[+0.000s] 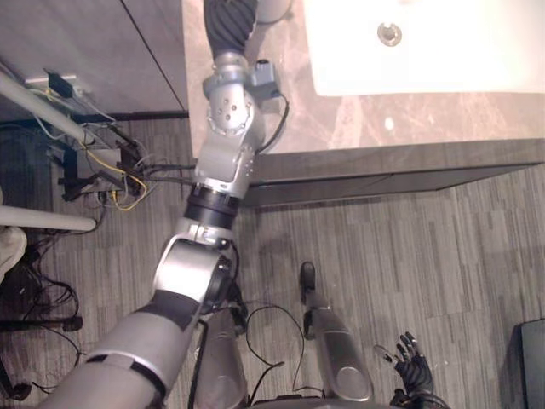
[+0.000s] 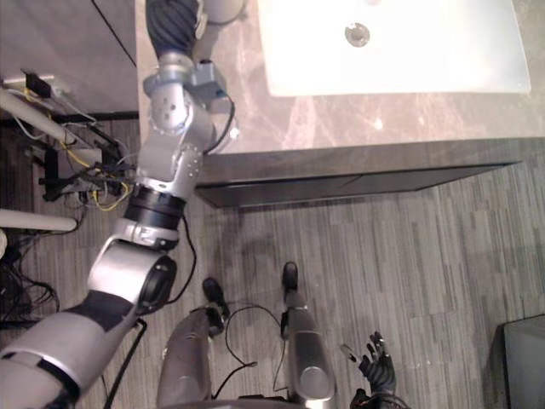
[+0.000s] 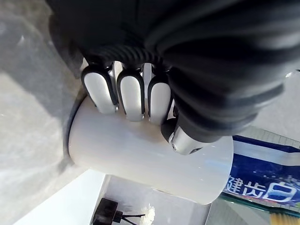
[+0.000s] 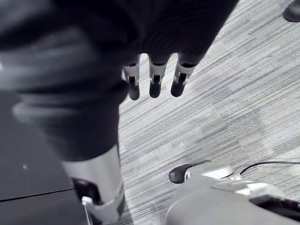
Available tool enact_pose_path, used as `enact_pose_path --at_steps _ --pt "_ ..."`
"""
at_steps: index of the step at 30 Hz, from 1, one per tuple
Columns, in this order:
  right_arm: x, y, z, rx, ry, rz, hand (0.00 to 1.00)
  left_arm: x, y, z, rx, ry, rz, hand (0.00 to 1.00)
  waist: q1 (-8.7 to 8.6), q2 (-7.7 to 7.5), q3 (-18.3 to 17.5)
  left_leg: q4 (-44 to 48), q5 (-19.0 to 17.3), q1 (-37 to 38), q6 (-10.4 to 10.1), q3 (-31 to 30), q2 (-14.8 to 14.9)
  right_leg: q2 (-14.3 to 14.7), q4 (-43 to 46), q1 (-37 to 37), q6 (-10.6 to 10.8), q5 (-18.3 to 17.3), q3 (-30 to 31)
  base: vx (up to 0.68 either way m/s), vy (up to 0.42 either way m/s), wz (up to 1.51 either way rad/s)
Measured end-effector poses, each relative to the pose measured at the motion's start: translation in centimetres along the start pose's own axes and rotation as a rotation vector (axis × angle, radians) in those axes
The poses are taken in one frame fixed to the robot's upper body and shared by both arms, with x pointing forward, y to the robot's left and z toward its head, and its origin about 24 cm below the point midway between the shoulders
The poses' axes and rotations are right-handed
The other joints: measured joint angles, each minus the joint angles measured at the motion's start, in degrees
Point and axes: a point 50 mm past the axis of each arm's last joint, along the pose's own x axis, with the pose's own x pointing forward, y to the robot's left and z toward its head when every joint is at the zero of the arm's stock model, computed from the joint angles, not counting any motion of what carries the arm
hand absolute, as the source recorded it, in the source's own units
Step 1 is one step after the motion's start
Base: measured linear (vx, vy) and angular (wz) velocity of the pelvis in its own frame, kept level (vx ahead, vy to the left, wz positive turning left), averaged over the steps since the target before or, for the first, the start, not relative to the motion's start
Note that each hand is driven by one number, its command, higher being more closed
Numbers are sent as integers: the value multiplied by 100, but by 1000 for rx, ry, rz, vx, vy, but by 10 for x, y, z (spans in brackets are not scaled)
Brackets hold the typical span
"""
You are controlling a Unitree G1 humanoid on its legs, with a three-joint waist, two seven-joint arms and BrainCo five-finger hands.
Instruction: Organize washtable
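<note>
In the left wrist view my left hand [image 3: 140, 96] is shut on a white cup [image 3: 140, 159], fingers and thumb curled round its side. A blue toothpaste tube [image 3: 262, 180] lies right beside the cup. In the eye views my left arm reaches up over the marble washtable [image 1: 358, 119], its hand beyond the upper edge. The white sink basin [image 1: 426, 51] with its drain [image 1: 389, 33] lies to the right of that arm. My right hand [image 1: 415, 365] hangs low over the floor with straight, relaxed fingers and nothing in it, also seen in its own wrist view [image 4: 154, 77].
A dark cabinet front [image 1: 392, 183] runs under the washtable's edge. Tangled wires and a power strip [image 1: 102, 162] lie on the floor at the left, beside white pipes [image 1: 47, 221]. A dark box [image 1: 532, 358] sits at the lower right.
</note>
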Motion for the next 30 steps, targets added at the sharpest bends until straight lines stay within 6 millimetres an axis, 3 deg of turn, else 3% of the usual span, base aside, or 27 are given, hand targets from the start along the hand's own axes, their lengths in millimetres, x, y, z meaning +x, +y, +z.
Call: enact_pose_path --at_steps 17,30 --pt "0 -18 -4 15 19 -76 0 10 6 9 38 -18 6 100 -43 11 -11 55 2 -128 6 25 2 0 -87 -87 7 120 40 2 5 0" --pt "9 -11 2 24 -1 -60 0 9 8 3 49 5 -3 100 -47 42 -88 81 0 -140 11 28 2 0 -84 -90 10 131 51 0 0 0"
